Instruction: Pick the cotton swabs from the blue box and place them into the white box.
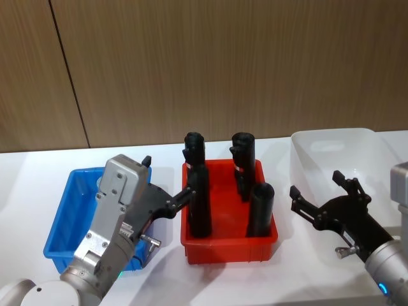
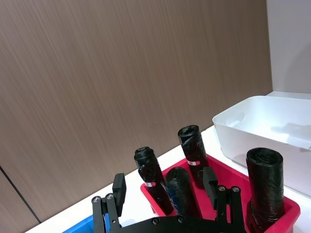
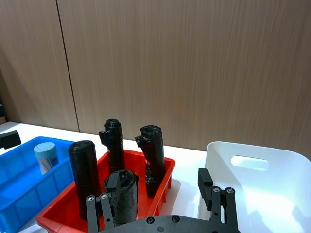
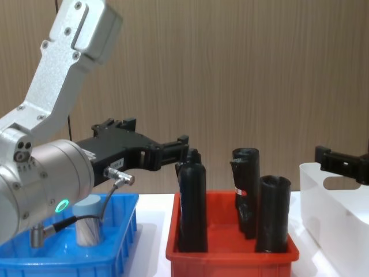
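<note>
Left hand (image 1: 169,178) gapes near glossy, flare-rimmed blue box (image 1: 69,213)

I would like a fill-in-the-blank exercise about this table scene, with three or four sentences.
The red tray holds ___ black cylinders.
The tub stands in the ___ box.
The white box is on the robot's ___ side.
The left gripper and the right gripper are ___, not shut.
Missing words: four; blue; right; open.
</note>
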You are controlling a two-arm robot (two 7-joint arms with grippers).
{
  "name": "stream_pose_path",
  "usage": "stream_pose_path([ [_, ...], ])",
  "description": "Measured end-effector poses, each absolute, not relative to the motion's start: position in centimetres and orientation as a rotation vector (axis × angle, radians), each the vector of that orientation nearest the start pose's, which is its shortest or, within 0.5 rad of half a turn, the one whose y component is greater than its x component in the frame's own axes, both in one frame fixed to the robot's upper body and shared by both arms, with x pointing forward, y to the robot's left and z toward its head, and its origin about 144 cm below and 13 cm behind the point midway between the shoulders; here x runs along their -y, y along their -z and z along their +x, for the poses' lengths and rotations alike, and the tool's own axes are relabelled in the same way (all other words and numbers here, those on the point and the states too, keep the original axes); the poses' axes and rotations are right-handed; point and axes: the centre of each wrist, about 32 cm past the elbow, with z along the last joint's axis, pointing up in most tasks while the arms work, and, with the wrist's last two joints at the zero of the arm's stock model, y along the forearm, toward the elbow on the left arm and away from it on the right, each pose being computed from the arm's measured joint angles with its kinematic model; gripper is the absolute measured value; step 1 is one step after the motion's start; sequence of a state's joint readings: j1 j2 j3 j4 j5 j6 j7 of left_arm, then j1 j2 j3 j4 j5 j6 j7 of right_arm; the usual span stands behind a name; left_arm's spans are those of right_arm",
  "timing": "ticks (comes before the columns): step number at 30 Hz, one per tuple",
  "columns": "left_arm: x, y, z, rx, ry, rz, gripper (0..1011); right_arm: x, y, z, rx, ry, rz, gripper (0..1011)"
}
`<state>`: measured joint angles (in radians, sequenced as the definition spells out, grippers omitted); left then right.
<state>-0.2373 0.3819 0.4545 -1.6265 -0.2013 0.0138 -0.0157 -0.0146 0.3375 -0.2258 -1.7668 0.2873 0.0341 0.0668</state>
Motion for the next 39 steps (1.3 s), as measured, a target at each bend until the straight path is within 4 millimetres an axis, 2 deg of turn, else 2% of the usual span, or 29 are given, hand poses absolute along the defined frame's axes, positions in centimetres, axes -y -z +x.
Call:
stream_pose_path([
  [25,-19.8,-120.5,49.2,0.269,-1.123,0.060,1004,24.0,-118.7,44.7,0.056,1.199,-0.007,1002],
  [39,-19.8,-120.4,49.2,0.268,-1.124,0.061,1004,24.3,-118.1,46.3,0.028,1.105,-0.089,1001],
])
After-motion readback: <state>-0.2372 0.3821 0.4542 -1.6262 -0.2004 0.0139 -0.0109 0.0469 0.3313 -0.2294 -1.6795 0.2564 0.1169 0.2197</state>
